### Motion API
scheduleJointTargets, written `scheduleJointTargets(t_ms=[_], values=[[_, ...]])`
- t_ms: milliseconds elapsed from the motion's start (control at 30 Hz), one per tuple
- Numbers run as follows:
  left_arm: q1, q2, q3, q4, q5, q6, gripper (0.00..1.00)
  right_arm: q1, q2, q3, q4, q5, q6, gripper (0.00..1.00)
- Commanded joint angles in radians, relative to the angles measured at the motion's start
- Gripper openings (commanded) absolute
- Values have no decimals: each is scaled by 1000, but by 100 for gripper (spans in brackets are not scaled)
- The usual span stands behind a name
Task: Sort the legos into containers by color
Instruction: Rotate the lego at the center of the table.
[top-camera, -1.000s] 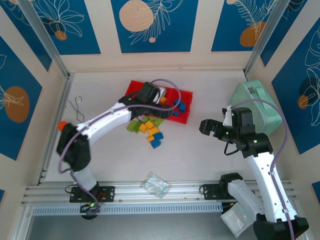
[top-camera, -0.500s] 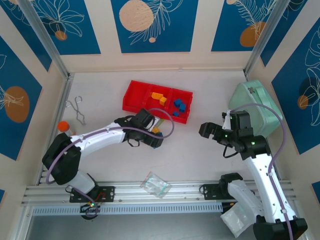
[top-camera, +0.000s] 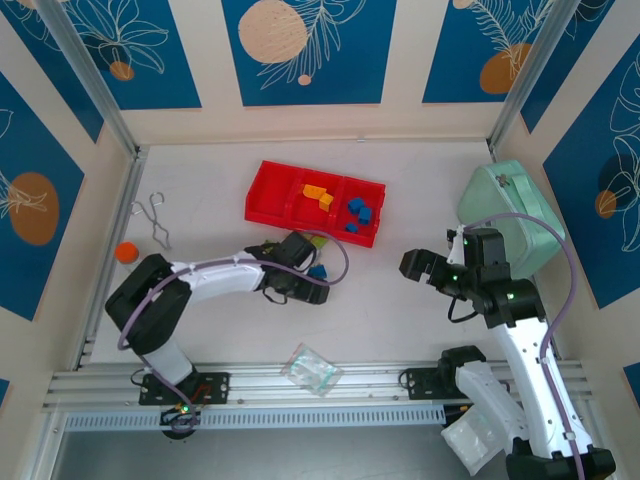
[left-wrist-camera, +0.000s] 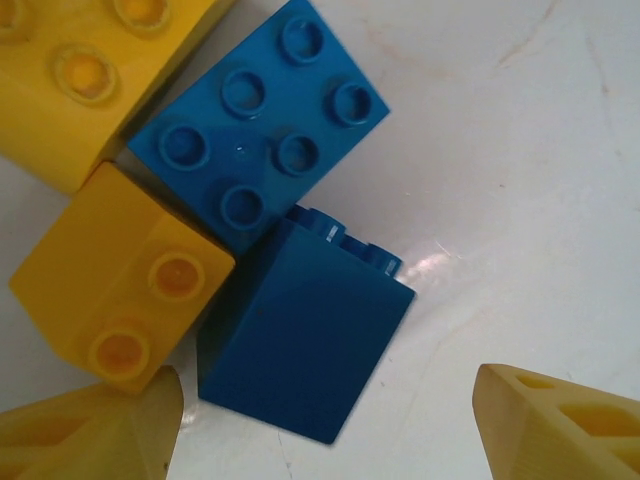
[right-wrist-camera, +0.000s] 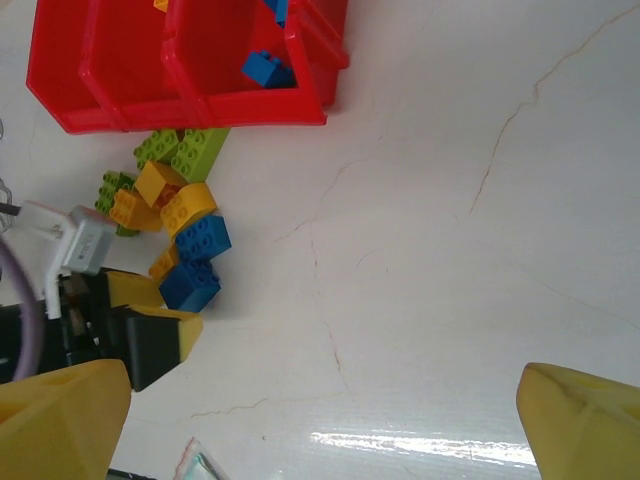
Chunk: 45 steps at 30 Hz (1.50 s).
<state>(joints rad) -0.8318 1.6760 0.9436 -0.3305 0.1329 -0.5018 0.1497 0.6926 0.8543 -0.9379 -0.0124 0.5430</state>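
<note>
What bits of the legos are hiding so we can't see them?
Top view: the left arm covers most of the loose bricks, so counting them fails.
Right wrist view: the top edge cuts off the red tray, hiding its far contents.
Left wrist view: the corner cuts off the upper yellow brick.

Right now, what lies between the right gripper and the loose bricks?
Nothing but bare white table separates the right gripper from the loose bricks, as the right wrist view and the top view both show.
</note>
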Motion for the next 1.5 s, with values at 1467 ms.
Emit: scheduleJointTargets(t_ms=[1467], values=[[-96,210,330,-78,-59,195,65,6,-24,-7,-12,-21,3,99]])
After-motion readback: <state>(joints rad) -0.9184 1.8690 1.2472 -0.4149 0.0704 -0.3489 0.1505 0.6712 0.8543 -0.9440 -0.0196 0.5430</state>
